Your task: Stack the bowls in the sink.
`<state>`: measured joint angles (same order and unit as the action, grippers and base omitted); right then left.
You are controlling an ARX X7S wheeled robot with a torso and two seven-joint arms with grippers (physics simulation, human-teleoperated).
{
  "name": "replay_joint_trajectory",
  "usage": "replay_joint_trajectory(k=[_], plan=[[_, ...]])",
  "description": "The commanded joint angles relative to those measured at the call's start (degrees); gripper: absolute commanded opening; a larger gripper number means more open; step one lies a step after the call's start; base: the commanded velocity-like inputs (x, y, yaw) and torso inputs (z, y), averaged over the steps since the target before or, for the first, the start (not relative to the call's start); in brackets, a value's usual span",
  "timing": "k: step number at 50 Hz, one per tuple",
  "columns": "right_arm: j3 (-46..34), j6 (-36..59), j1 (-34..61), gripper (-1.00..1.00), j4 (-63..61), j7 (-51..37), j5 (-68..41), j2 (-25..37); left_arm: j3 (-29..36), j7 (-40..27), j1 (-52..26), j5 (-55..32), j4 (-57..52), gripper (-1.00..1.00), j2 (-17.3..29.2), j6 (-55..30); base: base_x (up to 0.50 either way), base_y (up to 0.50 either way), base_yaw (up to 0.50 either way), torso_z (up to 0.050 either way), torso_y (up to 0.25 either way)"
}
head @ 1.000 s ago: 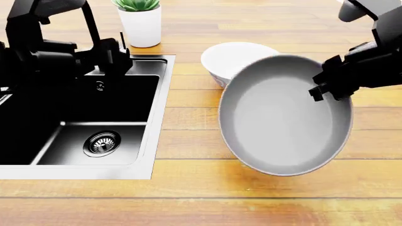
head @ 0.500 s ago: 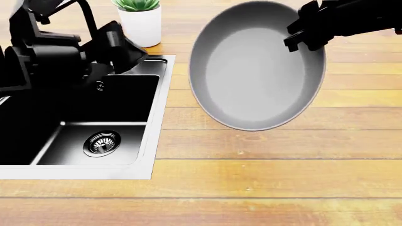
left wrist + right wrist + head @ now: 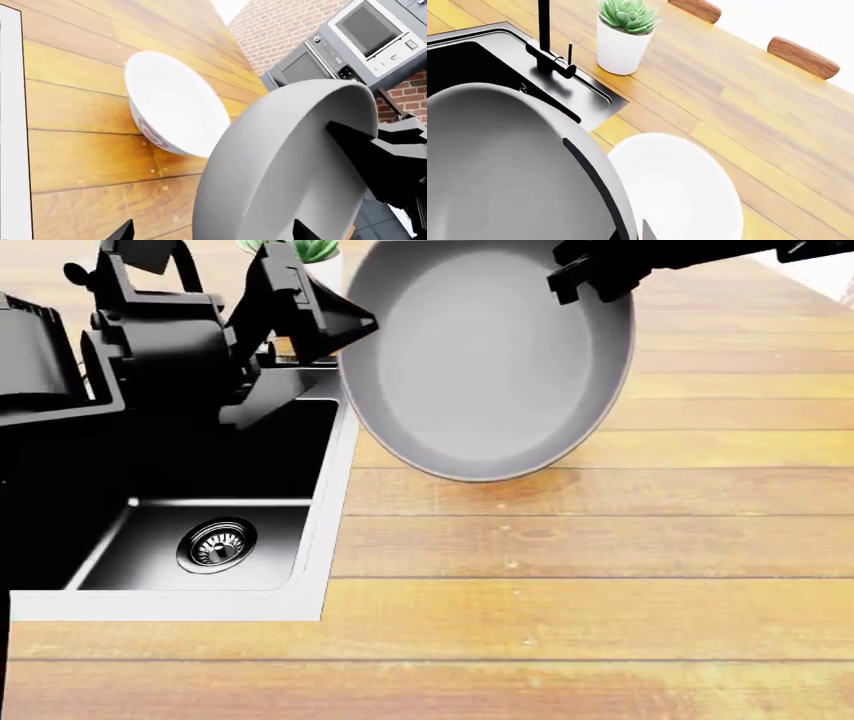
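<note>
My right gripper (image 3: 587, 275) is shut on the rim of the wide grey bowl (image 3: 487, 360) and holds it tilted in the air, just right of the black sink (image 3: 334, 502). In the right wrist view its fingers (image 3: 650, 231) pinch the grey bowl's (image 3: 500, 170) rim, with the white bowl (image 3: 680, 185) on the counter below. The head view hides the white bowl behind the grey one. My left gripper (image 3: 314, 315) is open over the sink's back right corner. Its wrist view shows the white bowl (image 3: 177, 112) with its pink-red mark and the grey bowl (image 3: 287, 165) close in front.
A white plant pot (image 3: 620, 47) with a green succulent stands behind the sink, next to the black faucet (image 3: 547, 35). The steel drain (image 3: 218, 543) lies in the basin floor. Wooden counter (image 3: 574, 620) stretches to the right and front.
The right gripper has carried the grey bowl up and to the left, toward the sink. The left arm has risen and swung right. The white bowl is now covered in the head view.
</note>
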<state>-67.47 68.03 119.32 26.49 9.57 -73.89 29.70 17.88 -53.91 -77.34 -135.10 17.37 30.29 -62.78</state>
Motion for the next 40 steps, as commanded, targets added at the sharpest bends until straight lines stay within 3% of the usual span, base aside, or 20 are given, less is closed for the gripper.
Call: replay_joint_trajectory(k=[1, 15, 16, 30, 31, 40], plan=[[1.02, -0.93, 1.06, -1.0, 0.05, 1.16, 0.22, -1.02, -0.24, 5.12, 0.84, 3.94, 3.21, 1.0, -1.74, 0.07, 0.0, 0.0, 0.0, 0.0, 0.0], [1.57, -1.45, 1.11, -1.0, -0.47, 1.36, 0.11, -1.47, 0.88, 11.63, 2.25, 10.84, 6.79, 1.0, -2.07, -1.21, 0.0, 0.0, 0.0, 0.0, 0.0], [1.59, -1.52, 1.06, -1.0, -0.38, 1.31, 0.13, -1.56, 1.11, 11.64, 2.16, 11.22, 6.6, -1.0, -2.11, -1.36, 0.0, 0.0, 0.0, 0.0, 0.0], [1.68, -1.89, 0.4, -1.0, 0.42, 1.5, 0.31, -1.92, 1.92, 12.07, 1.49, 13.1, 6.39, -1.0, -1.86, -1.33, 0.0, 0.0, 0.0, 0.0, 0.001], [1.67, -2.03, 0.4, 1.0, 0.75, 1.26, 0.51, -2.05, 1.9, 12.12, 1.42, 13.2, 6.4, -1.0, -1.8, -1.27, 0.0, 0.0, 0.0, 0.0, 0.0], [1.84, -1.36, 0.43, 1.0, -0.21, 0.88, 0.1, -1.36, 1.76, 12.23, 1.05, 13.82, 6.34, -1.0, -1.5, -0.53, 0.0, 0.0, 0.0, 0.0, 0.0]])
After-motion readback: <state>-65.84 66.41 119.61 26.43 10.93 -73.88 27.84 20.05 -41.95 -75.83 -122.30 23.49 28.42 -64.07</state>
